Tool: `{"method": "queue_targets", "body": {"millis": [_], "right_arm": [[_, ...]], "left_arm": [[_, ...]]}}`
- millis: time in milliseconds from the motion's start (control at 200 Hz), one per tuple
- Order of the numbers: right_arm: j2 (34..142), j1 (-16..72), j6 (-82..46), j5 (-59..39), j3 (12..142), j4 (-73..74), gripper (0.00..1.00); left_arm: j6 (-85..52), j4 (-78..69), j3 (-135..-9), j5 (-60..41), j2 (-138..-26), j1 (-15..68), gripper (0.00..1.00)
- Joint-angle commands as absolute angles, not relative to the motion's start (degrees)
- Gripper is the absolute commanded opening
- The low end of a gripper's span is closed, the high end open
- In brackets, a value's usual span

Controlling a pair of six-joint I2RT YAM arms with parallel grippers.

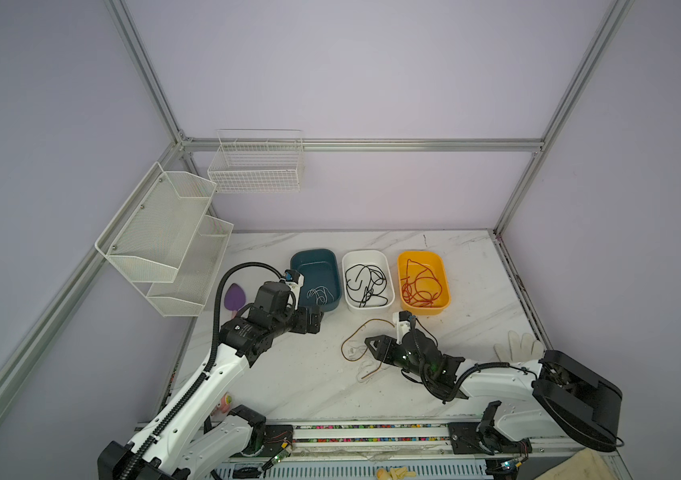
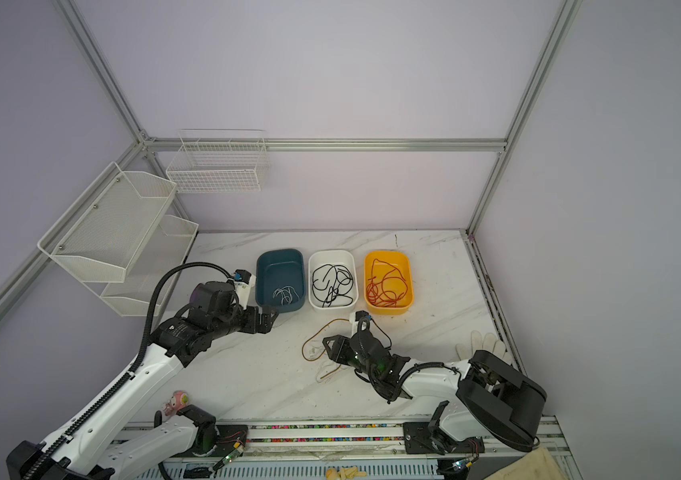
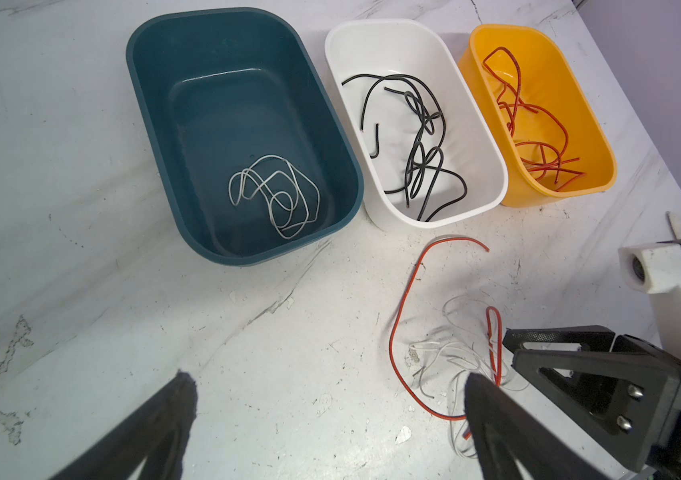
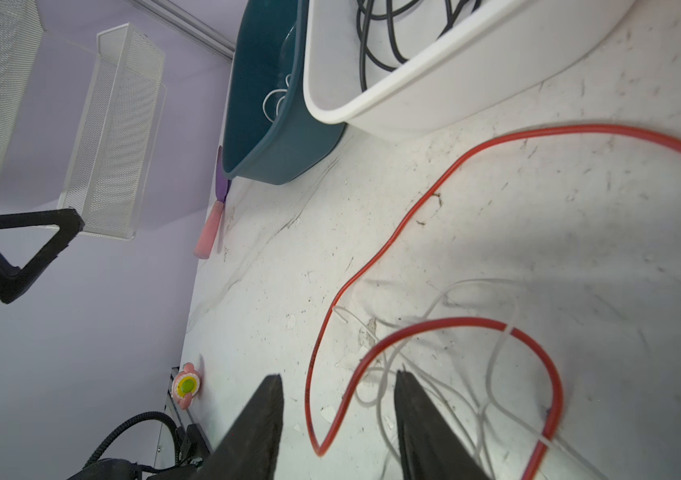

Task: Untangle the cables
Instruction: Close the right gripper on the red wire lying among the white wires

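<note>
A red cable (image 1: pixel 343 347) (image 3: pixel 392 336) (image 4: pixel 579 128) and a thin white cable (image 4: pixel 480 281) (image 3: pixel 459 297) lie looped over each other on the marble table, in front of the bins. My right gripper (image 1: pixel 372 347) (image 4: pixel 338 376) is low over this tangle with its jaws apart. A bend of the red cable lies on the table between them, touching neither. My left gripper (image 1: pixel 316 322) (image 3: pixel 330 380) stands wide open above bare table, just in front of the teal bin (image 1: pixel 313 254), with nothing between its fingers.
The teal bin holds a white cable (image 3: pixel 276 195), the white bin (image 1: pixel 367 253) black cables (image 3: pixel 417 145), and the yellow bin (image 1: pixel 419 254) red cables (image 3: pixel 538 124). A white glove (image 1: pixel 517 345) lies at right. A purple spatula (image 1: pixel 234 297), wire racks (image 1: pixel 164 232) and a pink toy (image 2: pixel 178 401) are at left.
</note>
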State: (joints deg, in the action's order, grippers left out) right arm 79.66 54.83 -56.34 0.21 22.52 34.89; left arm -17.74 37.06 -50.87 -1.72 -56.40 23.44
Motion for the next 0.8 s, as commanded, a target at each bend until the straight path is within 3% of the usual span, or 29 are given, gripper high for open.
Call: {"method": "queue_targets", "body": {"millis": [0, 210, 395, 600, 795], "right_arm": [[81.83, 55.12, -57.59, 0.45, 23.89, 37.60, 0.46], [83.97, 55.16, -56.89, 1.12, 24.56, 39.07, 0.43], [85.60, 55.14, -55.96, 1.14, 24.98, 39.99, 0.36], [86.23, 55.11, -55.11, 1.40, 25.44, 39.84, 0.20], [84.89, 55.12, -54.46, 1.70, 25.99, 38.10, 0.14]], "left_arm": [[-16.41, 36.43, -49.13, -2.47, -55.72, 23.75, 1.00], [-16.46, 36.47, -49.04, -2.61, -55.94, 23.81, 1.00], [-16.35, 36.47, -49.05, -2.72, -55.99, 23.86, 1.00], [-16.37, 36.47, -49.05, -2.68, -55.99, 23.93, 1.00], [-16.36, 36.48, -49.04, -2.81, -56.16, 23.99, 1.00]]}}
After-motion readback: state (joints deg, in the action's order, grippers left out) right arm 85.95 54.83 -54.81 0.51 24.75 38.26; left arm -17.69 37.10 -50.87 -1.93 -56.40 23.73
